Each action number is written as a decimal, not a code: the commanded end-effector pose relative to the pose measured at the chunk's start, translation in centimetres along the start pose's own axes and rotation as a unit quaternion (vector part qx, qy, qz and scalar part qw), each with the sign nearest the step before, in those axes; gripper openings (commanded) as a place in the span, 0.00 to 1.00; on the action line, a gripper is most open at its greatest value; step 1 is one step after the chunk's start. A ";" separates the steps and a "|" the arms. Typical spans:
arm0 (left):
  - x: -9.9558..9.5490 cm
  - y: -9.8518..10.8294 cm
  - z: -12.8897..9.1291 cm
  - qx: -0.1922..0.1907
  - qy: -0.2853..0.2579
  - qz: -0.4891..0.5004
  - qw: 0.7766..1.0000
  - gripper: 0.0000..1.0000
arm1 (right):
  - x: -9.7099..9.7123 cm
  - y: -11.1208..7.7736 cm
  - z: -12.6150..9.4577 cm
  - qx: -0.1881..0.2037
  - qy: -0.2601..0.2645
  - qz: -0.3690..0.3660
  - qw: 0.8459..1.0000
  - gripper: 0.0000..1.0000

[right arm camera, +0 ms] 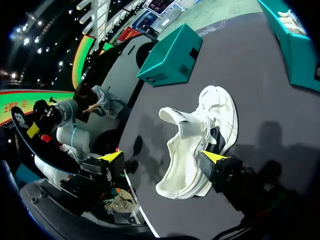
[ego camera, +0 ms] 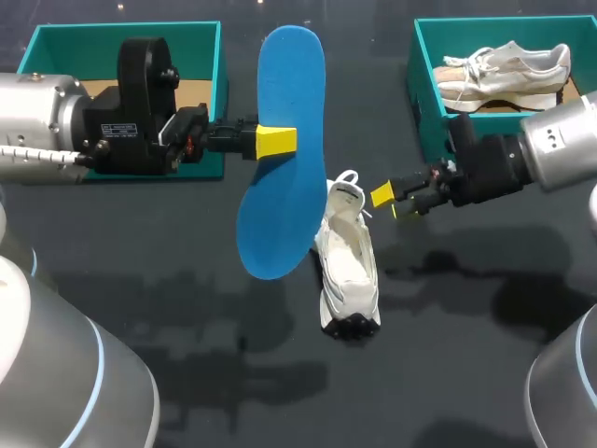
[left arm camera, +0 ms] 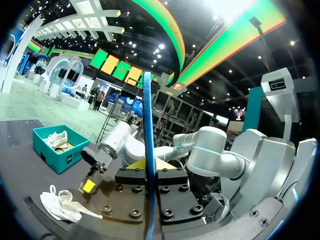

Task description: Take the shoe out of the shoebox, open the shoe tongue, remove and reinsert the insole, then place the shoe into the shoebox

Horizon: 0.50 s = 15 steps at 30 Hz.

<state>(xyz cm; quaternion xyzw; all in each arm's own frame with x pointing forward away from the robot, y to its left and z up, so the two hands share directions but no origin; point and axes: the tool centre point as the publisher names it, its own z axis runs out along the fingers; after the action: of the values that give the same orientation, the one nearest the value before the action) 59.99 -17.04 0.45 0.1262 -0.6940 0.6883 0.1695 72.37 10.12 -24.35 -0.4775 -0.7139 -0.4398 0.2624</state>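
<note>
My left gripper (ego camera: 276, 140) clamps the blue insole (ego camera: 280, 201) at centre frame, clear of the shoe (ego camera: 348, 271) lying just lower right; my right gripper (ego camera: 392, 199), spread and empty, sits by the shoe's opening, presumably to steady it for reinsertion.

insole (ego camera: 277, 219): blue foam — matt, smooth
shoe (ego camera: 348, 266): white cloth (mesh-like), soft
shoebox (ego camera: 93, 28): teal card, brown inside
table (ego camera: 448, 373): dark, smooth — faint sheen

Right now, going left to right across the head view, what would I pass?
left box → insole → shoe → right hand → right box
</note>
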 end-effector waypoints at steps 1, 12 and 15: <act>-0.1 0.1 0.1 0.005 0.004 0.031 0.999 0.00 | -0.3 -0.7 -0.3 -0.006 0.028 -0.001 1.000 1.00; -3.3 0.2 0.3 -0.031 0.004 0.398 0.917 0.00 | 2.1 0.4 -2.5 -0.051 0.115 -0.009 0.992 1.00; -3.9 0.6 0.3 -0.050 -0.013 0.443 0.895 0.00 | 2.4 0.7 -2.8 -0.052 0.113 -0.008 0.992 1.00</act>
<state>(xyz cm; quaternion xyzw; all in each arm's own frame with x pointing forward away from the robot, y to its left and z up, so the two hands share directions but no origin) 62.30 -17.01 -1.56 -0.0283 -0.7180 0.6954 0.0036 72.43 9.31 -20.77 -0.4287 -0.6609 -0.5279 0.3176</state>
